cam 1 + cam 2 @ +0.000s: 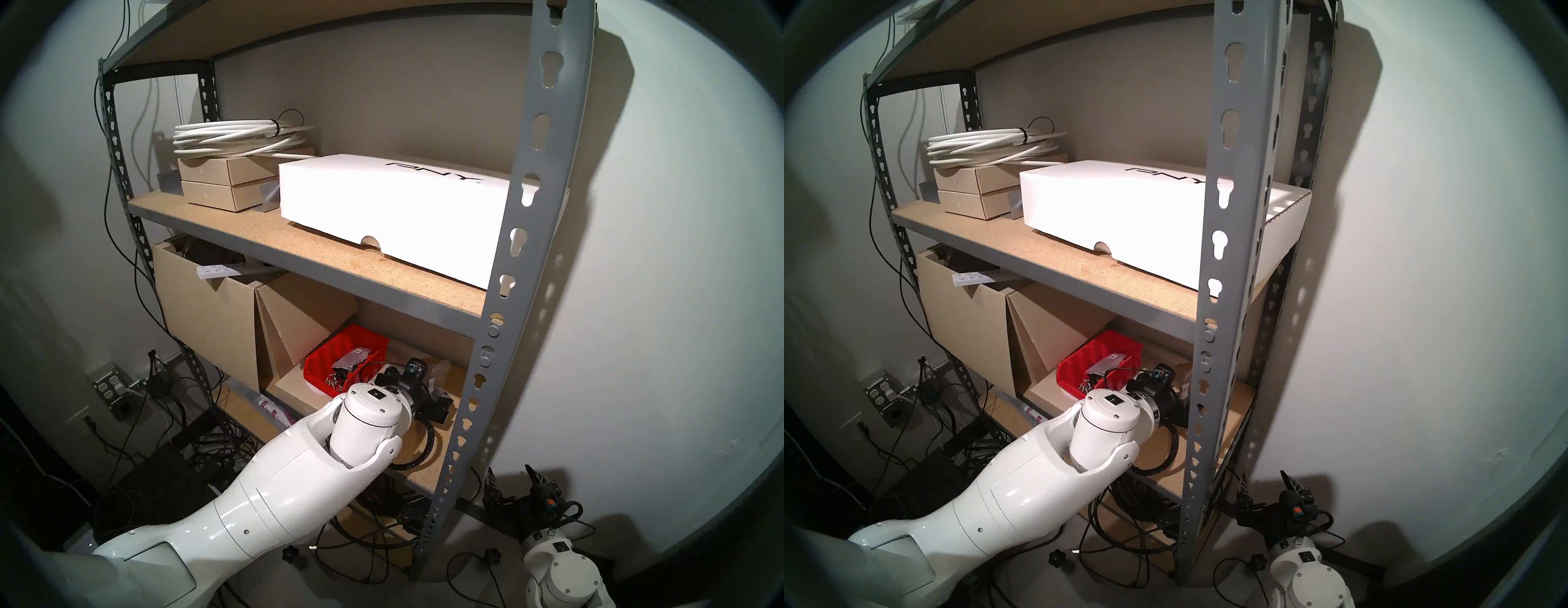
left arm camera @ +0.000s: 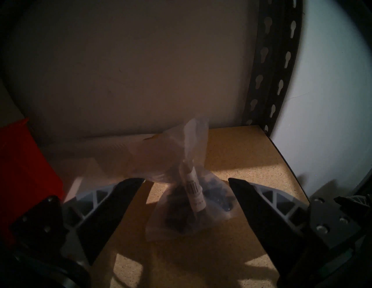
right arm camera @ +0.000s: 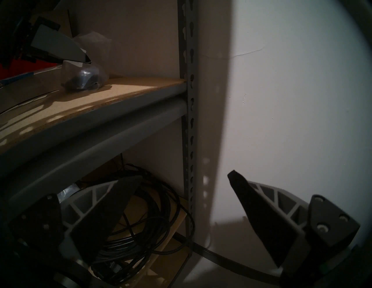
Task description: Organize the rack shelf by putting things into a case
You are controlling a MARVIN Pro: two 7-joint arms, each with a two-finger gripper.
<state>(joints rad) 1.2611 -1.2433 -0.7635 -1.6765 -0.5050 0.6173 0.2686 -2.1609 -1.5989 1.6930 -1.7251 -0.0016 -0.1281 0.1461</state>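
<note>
Rack shelf (image 2: 231, 152): the clear bag of black parts (image 2: 189, 193) lies right of the red bin (image 2: 22, 160), unheld. Left gripper (image 2: 186, 181) jaws wide, flanking the bag; right gripper (image 3: 185, 179) jaws wide, empty. Risk: slack plastic slips or snags on the bin's rim.

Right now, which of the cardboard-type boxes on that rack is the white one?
The big flat PNY box on the upper rack shelf. The two small boxes stacked beside it and the large ones below are tan.
</note>
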